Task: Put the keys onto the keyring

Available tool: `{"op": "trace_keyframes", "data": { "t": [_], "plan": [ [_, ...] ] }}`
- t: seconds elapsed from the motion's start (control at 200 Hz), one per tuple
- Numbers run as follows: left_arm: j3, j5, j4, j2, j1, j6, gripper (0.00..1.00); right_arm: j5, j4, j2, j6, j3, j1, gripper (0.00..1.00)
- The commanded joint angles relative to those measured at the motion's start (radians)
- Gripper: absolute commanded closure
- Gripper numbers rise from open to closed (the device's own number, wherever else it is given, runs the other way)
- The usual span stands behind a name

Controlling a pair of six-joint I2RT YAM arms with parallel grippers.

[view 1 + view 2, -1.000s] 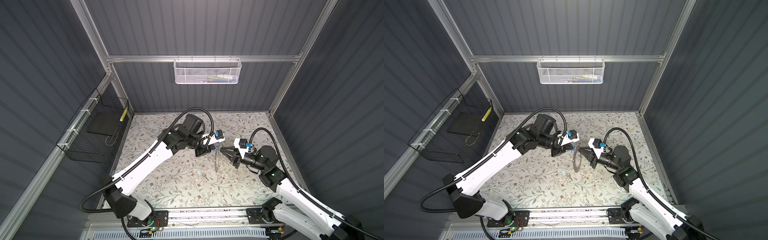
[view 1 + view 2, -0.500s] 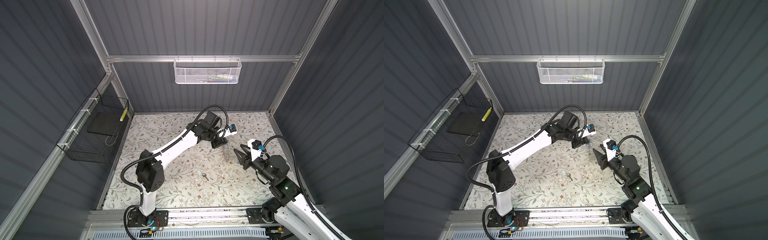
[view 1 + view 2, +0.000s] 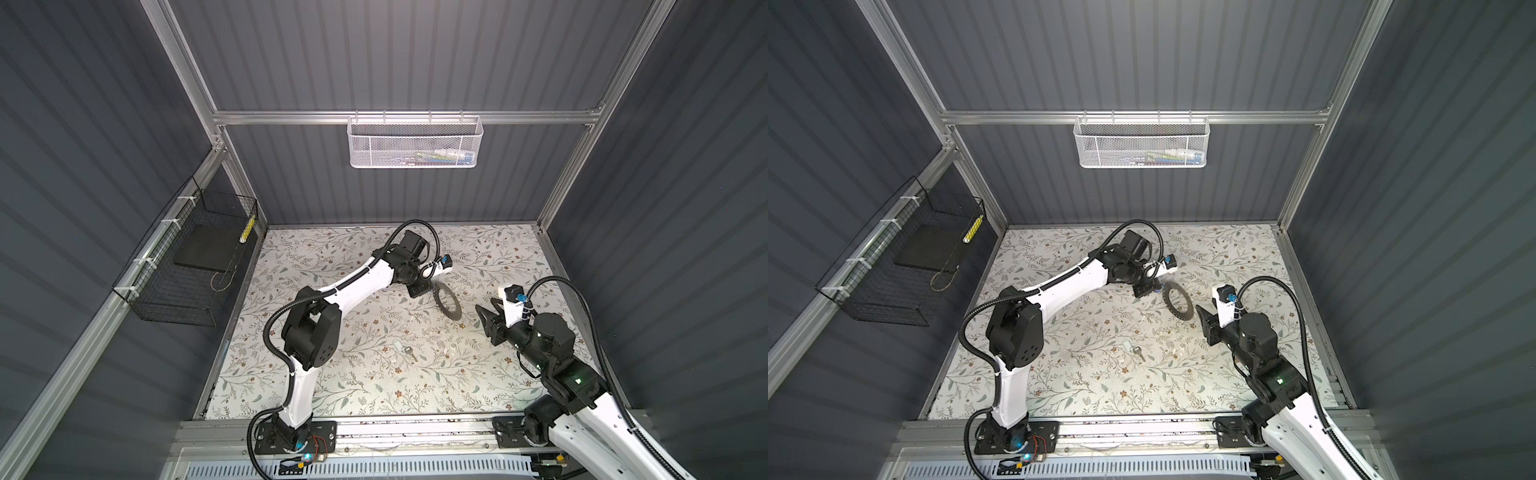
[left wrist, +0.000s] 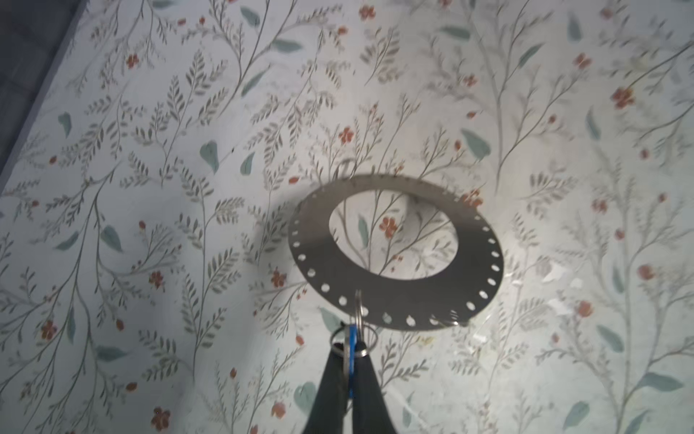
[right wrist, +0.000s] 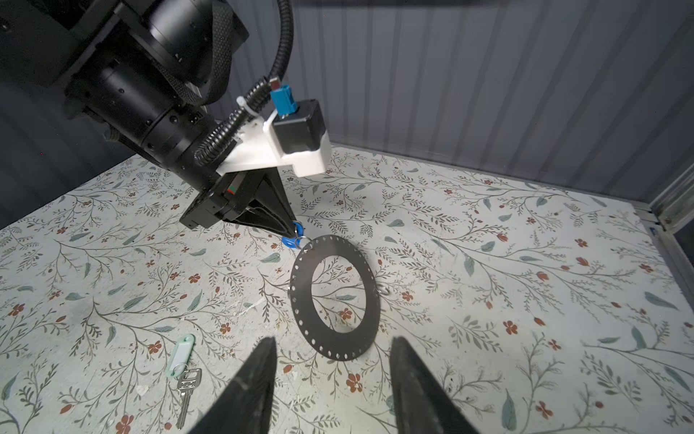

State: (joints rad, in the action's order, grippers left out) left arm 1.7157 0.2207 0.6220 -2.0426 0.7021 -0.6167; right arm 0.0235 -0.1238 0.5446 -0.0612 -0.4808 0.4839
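Note:
The keyring (image 3: 446,302) (image 3: 1177,305) is a wide flat grey ring with small holes round its rim. It hangs tilted over the floral mat from a small split ring. That split ring carries the blue-headed key (image 4: 351,360) (image 5: 291,240). My left gripper (image 4: 349,345) (image 3: 428,286) is shut on this blue key. The other key (image 5: 186,387) (image 3: 409,351), with a whitish tag, lies loose on the mat nearer the front. My right gripper (image 5: 334,340) (image 3: 487,305) is open and empty, just short of the keyring's (image 5: 340,345) near edge.
A white mesh basket (image 3: 415,143) hangs on the back wall. A black wire basket (image 3: 187,266) is fixed to the left wall. Grey panel walls close in the mat on three sides. An aluminium rail (image 3: 415,432) runs along the front.
My right gripper opened and drew back to the right, away from the keyring. My left arm carried the blue key and keyring to the right and farther back; the ring now hangs tilted, not edge-on.

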Motion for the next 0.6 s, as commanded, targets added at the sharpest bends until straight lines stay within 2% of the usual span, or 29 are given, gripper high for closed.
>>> {"op": "trace_keyframes", "data": {
  "t": [0.0,0.26,0.545,0.595],
  "plan": [
    [-0.057,-0.103,0.090,0.026,-0.015,-0.079,1.00,-0.021,0.041,0.033,-0.049,0.016,-0.003,0.49],
    [-0.207,-0.184,0.093,0.070,-0.057,-0.116,1.00,-0.043,0.108,0.116,-0.090,0.036,-0.002,0.46],
    [-0.244,-0.261,0.150,0.062,-0.068,-0.130,1.00,-0.089,0.179,0.237,-0.119,0.041,-0.005,0.43],
    [-0.247,-0.265,0.158,0.062,-0.069,-0.130,0.95,-0.092,0.186,0.255,-0.129,0.039,-0.005,0.42]
  ]
}}
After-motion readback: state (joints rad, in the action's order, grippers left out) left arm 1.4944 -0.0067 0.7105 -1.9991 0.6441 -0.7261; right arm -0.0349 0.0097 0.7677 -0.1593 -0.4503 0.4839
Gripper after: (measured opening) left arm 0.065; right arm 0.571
